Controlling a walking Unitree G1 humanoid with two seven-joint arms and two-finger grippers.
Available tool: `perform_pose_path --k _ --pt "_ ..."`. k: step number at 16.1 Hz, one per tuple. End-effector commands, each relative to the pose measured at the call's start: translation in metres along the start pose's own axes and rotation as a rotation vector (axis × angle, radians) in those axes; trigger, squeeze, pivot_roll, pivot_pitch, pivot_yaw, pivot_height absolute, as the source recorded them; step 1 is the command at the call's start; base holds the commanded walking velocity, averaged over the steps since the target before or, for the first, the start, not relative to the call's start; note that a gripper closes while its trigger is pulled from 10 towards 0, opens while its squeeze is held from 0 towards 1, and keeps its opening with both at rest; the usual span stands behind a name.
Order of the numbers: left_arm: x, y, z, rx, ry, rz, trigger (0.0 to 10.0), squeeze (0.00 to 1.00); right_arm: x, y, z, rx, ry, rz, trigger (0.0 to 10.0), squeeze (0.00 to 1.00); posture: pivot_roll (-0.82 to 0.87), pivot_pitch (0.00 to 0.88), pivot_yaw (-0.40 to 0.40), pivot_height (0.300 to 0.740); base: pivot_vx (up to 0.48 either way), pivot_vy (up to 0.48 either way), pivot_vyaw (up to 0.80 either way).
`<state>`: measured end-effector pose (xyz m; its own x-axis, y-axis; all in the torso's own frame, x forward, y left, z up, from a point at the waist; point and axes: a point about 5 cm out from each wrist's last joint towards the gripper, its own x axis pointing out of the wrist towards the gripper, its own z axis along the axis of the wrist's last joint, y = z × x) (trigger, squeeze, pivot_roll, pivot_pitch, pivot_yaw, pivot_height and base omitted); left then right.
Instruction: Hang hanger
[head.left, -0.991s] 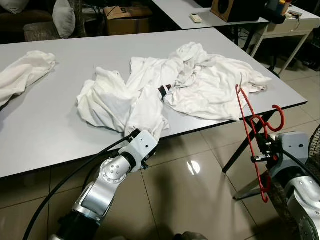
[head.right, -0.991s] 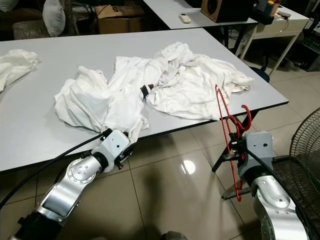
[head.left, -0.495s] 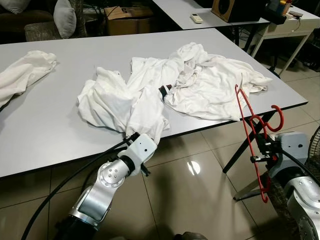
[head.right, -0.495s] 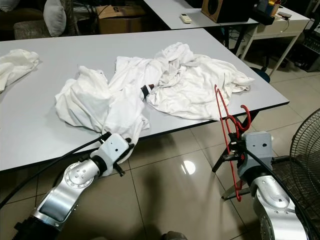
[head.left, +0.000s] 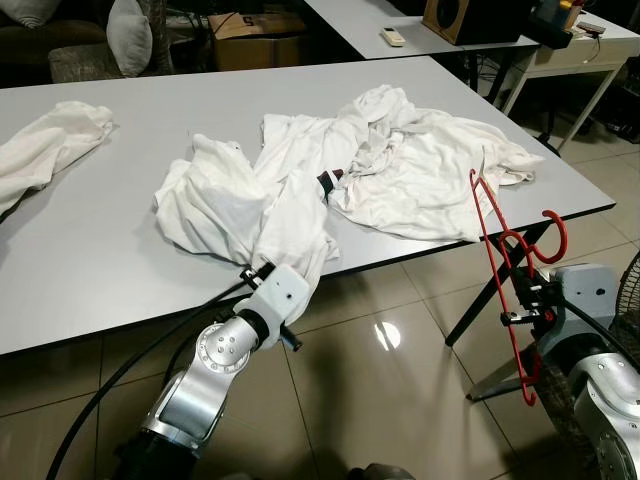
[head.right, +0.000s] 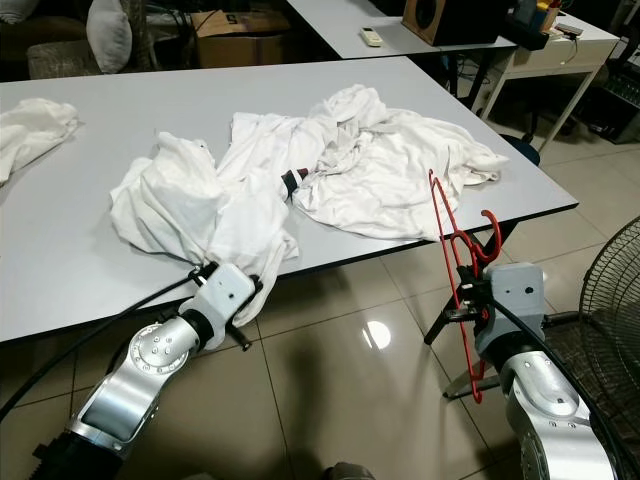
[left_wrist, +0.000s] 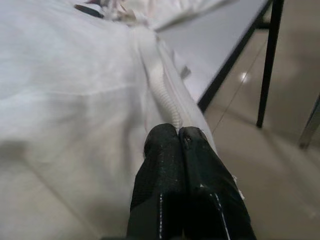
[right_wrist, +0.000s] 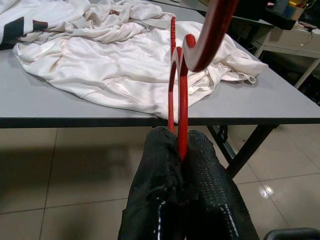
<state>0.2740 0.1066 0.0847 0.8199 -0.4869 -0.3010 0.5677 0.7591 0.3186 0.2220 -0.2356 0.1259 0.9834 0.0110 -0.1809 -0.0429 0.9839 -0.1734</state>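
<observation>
A red plastic hanger (head.left: 497, 250) stands upright just off the table's front right corner, hook uppermost. My right gripper (right_wrist: 180, 142) is shut on its lower part. A heap of white garments (head.left: 310, 175) lies across the middle of the grey table (head.left: 90, 260), and one fold hangs over the front edge. My left gripper (left_wrist: 178, 134) is at that hanging fold, with its fingers pressed together on the ribbed hem of the white garment (left_wrist: 160, 90). My left wrist (head.left: 272, 297) sits just below the table edge.
Another white cloth (head.left: 45, 145) lies at the table's far left. A black table leg (head.left: 485, 295) slants down behind the hanger. A fan's wire guard (head.right: 612, 290) stands at the right. Behind are a second table (head.left: 370, 20), a speaker (head.left: 465, 18) and a cardboard box (head.left: 255, 35).
My left wrist has drawn slightly down and to the left along the table's front edge. The right arm and hanger have stayed put.
</observation>
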Motion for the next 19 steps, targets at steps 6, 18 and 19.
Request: perform_pose_path --k 6,18,19 --pt "-0.016 0.04 0.021 0.122 -0.144 0.215 0.0 0.0 -0.001 -0.004 0.005 -0.014 -0.034 0.006 10.0 0.0 -0.2 0.025 -0.057 0.74 0.0 0.0 0.0" --pt "-0.004 -0.001 0.008 -0.095 -0.039 -0.024 10.0 1.0 -0.001 0.001 0.004 -0.009 -0.034 0.02 10.0 0.0 -0.2 0.03 -0.055 0.74 0.0 0.0 0.0" --pt "-0.004 0.0 0.006 -0.082 -0.025 -0.013 10.0 1.0 -0.001 0.001 0.004 -0.009 -0.034 0.02 10.0 0.0 -0.2 0.03 -0.055 0.74 0.0 0.0 0.0"
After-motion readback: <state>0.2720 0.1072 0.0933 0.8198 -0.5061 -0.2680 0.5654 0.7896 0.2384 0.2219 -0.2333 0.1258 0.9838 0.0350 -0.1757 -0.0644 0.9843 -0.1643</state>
